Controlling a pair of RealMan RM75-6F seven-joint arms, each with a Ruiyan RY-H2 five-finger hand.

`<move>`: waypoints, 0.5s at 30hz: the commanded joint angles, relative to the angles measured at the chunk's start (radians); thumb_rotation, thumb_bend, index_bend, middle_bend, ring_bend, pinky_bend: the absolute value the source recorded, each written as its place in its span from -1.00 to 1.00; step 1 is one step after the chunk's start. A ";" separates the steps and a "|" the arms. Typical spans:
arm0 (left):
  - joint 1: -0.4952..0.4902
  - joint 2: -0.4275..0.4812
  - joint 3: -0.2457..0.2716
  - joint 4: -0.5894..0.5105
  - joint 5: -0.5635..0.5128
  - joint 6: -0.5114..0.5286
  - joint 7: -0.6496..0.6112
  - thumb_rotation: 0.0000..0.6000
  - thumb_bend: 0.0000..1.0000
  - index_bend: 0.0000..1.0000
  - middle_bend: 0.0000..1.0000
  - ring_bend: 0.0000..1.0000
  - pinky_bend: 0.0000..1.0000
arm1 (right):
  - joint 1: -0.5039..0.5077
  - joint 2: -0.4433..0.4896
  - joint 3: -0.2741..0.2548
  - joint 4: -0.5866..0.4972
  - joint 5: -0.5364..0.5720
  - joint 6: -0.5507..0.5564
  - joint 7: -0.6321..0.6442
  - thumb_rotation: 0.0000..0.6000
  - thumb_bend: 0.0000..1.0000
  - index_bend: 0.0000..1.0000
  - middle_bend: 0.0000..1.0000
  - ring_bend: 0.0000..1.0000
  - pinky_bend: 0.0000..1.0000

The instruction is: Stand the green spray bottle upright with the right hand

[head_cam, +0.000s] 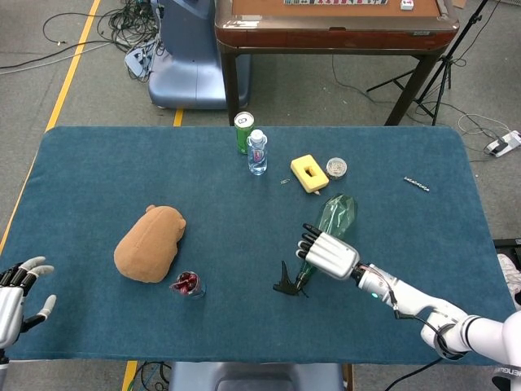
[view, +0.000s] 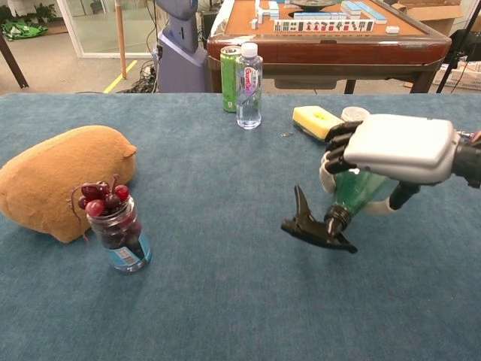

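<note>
The green spray bottle (head_cam: 334, 218) (view: 357, 193) is held tilted above the blue table, its black trigger head (head_cam: 289, 283) (view: 312, 228) pointing down and to the left. My right hand (head_cam: 327, 254) (view: 397, 149) grips the bottle's body from above, fingers wrapped around it. At the table's near left corner my left hand (head_cam: 16, 297) rests with fingers spread and nothing in it; only the head view shows it.
A brown plush toy (head_cam: 150, 242) (view: 56, 180) and a jar of cherries (head_cam: 187, 284) (view: 116, 225) lie to the left. At the back stand a green can (head_cam: 243, 131), a water bottle (head_cam: 257, 151), a yellow sponge (head_cam: 309, 173) and a small round tin (head_cam: 336, 168).
</note>
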 commanded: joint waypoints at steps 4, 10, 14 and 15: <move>-0.001 -0.002 0.000 0.003 -0.004 -0.006 -0.001 1.00 -0.33 -0.35 -0.54 -0.57 -0.50 | -0.061 0.035 0.098 -0.082 0.165 0.094 0.306 1.00 -0.04 0.33 -0.12 -0.45 -0.63; -0.006 -0.006 0.000 0.006 -0.003 -0.012 -0.001 1.00 -0.33 -0.35 -0.54 -0.57 -0.50 | -0.106 0.047 0.153 -0.133 0.272 0.119 0.547 1.00 -0.04 0.33 -0.12 -0.45 -0.63; -0.008 -0.005 0.000 0.005 -0.001 -0.012 0.000 1.00 -0.33 -0.35 -0.54 -0.57 -0.50 | -0.126 0.066 0.172 -0.182 0.333 0.084 0.729 1.00 -0.04 0.33 -0.12 -0.45 -0.63; -0.008 -0.005 0.000 0.004 -0.001 -0.013 0.000 1.00 -0.33 -0.35 -0.54 -0.57 -0.50 | -0.130 0.069 0.175 -0.190 0.345 0.073 0.768 1.00 -0.04 0.33 -0.12 -0.45 -0.63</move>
